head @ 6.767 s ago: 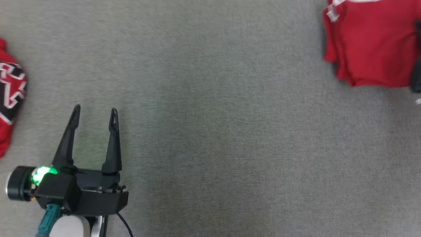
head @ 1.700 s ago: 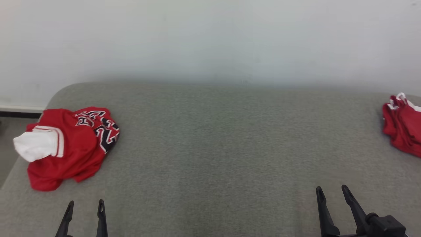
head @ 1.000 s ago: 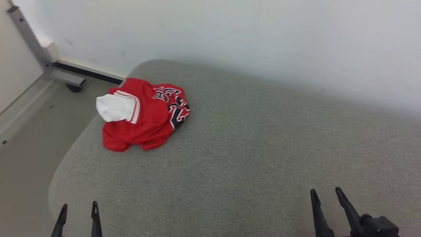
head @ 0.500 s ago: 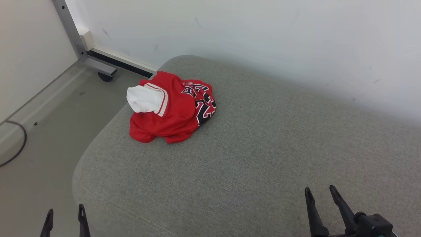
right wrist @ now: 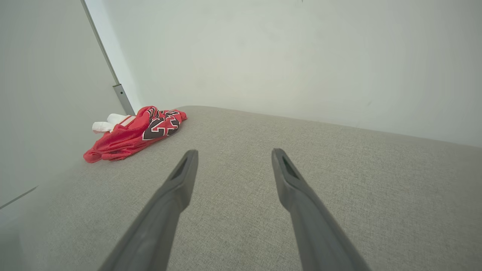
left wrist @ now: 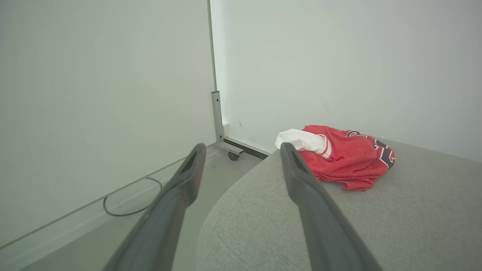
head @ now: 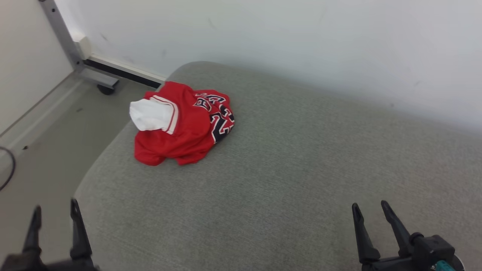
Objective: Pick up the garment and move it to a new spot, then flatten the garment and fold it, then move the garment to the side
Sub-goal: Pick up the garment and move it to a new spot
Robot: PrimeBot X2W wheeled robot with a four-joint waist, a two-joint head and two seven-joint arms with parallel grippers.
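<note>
One garment (head: 177, 128), a bunched red jersey with no clear long axis, lies at the far left corner of the grey cushion (head: 293, 162). Two claws, both spread apart and empty. The left claw (head: 55, 206) is nearer, with the garment ahead and to its right. The right claw (head: 369, 205) is well apart from the garment, which lies far to its left.

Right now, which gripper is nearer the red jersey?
Left. The left gripper hangs open by the near-left corner of the cushion, the red jersey ahead to its right; the right gripper is farther, across the cushion.
</note>
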